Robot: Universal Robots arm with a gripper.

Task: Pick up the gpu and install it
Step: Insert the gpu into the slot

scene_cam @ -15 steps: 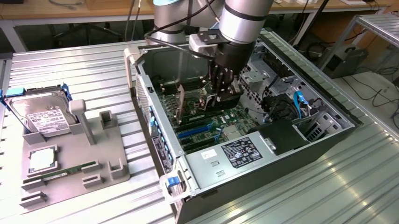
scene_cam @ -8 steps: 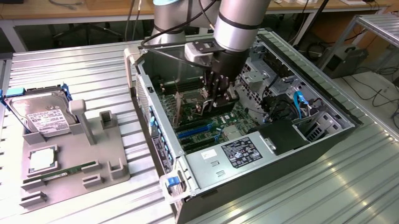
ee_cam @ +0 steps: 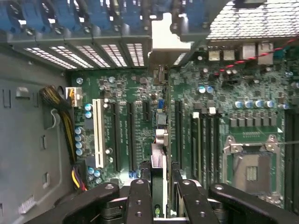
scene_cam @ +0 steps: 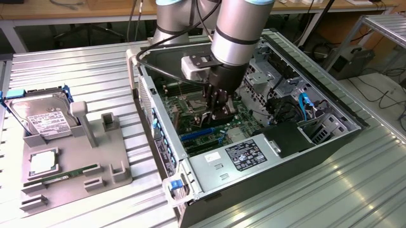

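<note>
GPU (ee_cam: pixel 159 140) stands edge-on, clenched between the pincer's (ee_cam: pixel 159 198) fingers (ee_cam: pixel 139 196), directly over the motherboard (ee_cam: pixel 243 121) inside the open case (scene_cam: pixel 330 114). Installation seems under way; seating it would call for alignment with the slot below and a straight push.

Ribbed metal tabletop (scene_cam: pixel 82 66), wooden bench (scene_cam: pixel 70 10) behind (cables trailing), grey metal rack (scene_cam: pixel 381 23) at the exterior view's right
</note>
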